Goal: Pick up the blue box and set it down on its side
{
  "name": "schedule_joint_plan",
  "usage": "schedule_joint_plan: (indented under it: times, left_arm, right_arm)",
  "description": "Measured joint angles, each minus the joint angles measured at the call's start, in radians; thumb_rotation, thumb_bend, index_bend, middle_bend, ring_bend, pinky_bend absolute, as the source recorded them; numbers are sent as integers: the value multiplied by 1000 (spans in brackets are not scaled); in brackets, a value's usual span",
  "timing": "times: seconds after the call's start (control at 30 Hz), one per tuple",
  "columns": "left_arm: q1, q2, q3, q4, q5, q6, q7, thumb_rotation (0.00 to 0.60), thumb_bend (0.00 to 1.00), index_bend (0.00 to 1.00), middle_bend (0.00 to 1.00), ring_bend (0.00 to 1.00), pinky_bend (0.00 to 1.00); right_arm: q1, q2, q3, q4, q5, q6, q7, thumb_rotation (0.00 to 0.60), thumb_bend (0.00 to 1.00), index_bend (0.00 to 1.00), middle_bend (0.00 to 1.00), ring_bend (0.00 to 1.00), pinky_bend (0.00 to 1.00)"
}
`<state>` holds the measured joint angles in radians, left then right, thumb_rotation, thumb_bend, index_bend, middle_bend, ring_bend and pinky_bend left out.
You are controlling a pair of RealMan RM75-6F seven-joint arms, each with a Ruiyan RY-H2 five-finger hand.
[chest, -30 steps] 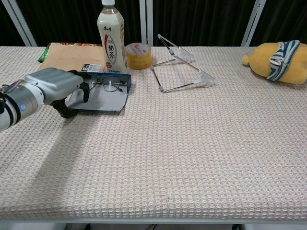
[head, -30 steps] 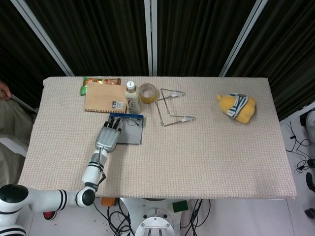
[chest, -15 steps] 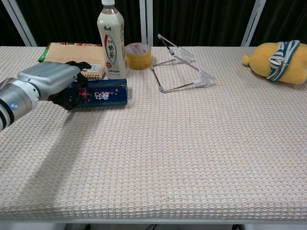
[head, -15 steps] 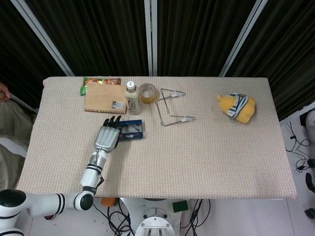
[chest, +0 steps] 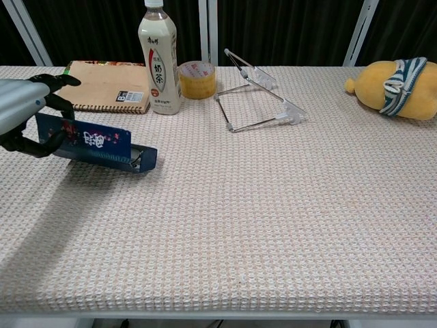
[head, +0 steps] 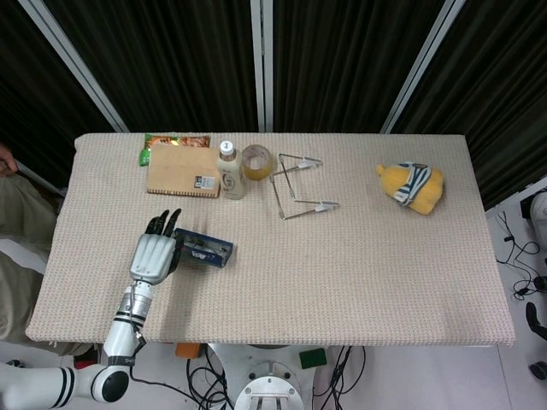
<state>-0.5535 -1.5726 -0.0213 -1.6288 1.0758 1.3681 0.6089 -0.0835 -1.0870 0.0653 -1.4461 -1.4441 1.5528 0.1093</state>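
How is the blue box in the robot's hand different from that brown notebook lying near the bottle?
The slim dark blue printed box is tilted, one end gripped by the left hand and the other end low near the woven table mat; the brown spiral-bound notebook lies flat, untouched. The box is long and narrow; the notebook is broad. Both are rectangular things on the left half of the table.
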Motion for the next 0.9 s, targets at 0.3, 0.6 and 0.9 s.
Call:
schedule_joint_plan:
  times: [0.3, 0.6, 0.9]
  left_arm:
    - [-52, -98, -101, 178, -74, -139, -53, 600, 486, 720, 47, 0, 150]
    - [-79, -182, -146, 302, -63, -151, -53, 600, 485, 707, 60, 0, 150]
    - [-96, -233, -165, 367, -45, -186, -77, 600, 316, 145, 58, 0, 149]
  right_arm:
    - [3, 7, 5, -9, 13, -11, -6, 600, 477, 0, 0, 0, 0]
    - [15, -6, 5, 15, 36, -54, 7, 600, 477, 0, 0, 0, 0]
    - [9, -15, 4, 39, 43, -54, 28, 600, 477, 0, 0, 0, 0]
